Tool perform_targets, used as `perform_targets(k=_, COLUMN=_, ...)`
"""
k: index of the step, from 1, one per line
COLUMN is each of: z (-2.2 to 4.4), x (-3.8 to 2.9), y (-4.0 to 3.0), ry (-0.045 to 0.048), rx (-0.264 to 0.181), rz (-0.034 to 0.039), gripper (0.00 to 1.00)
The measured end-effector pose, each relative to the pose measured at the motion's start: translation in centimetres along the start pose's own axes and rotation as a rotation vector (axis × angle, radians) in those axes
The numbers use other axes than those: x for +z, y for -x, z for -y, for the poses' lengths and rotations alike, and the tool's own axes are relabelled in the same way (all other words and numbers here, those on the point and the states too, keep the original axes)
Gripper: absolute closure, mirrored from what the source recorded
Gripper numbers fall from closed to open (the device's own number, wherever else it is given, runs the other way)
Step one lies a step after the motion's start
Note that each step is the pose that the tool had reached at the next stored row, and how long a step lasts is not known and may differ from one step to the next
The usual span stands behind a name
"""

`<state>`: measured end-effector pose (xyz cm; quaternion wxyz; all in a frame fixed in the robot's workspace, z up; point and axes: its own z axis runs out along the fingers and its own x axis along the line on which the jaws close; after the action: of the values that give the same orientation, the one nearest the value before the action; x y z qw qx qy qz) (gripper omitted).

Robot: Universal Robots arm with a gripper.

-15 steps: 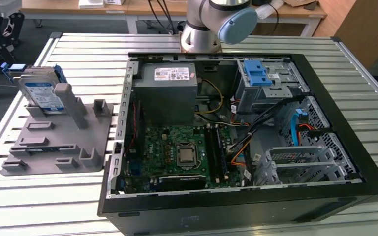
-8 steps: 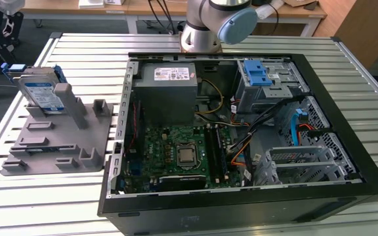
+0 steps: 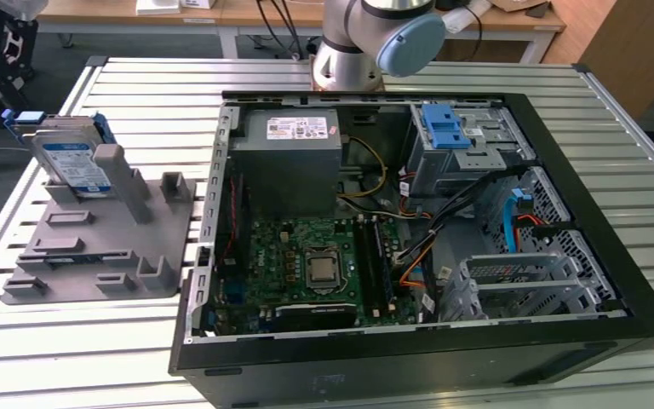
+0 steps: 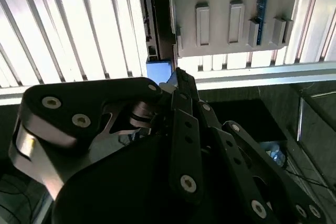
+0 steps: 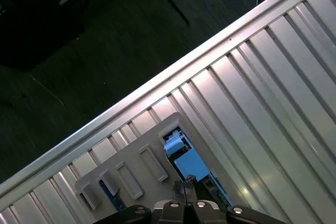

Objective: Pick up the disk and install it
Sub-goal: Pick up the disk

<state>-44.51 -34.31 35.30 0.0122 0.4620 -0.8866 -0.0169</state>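
The disk [image 3: 71, 162] stands on edge in a grey holder [image 3: 111, 247] on the slatted table, at the exterior view's left of the open computer case [image 3: 599, 256]. It is silver with a white-and-blue label and blue rails. In the first wrist view its blue top [image 5: 186, 163] sits just beyond my gripper [image 5: 185, 184]. In the second wrist view the gripper [image 4: 178, 77] has its black fingers drawn together with nothing between them, and a blue corner of the disk [image 4: 157, 71] lies right beside the tips. The gripper hangs above the disk without touching it.
Inside the case are a grey power-supply box [image 3: 293, 153], a green motherboard [image 3: 310, 264], a blue latch [image 3: 443, 128] on a metal drive cage and a lower wire cage [image 3: 526, 281]. The arm's base [image 3: 344, 60] stands behind the case. The table edge [image 5: 131, 98] and dark floor lie beyond the holder.
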Motion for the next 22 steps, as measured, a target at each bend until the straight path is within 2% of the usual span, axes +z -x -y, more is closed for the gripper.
perform_targets(k=22, z=0.01, x=0.16, y=0.00, ry=-0.0020, rx=-0.352, rz=-0.0105, gripper=0.89)
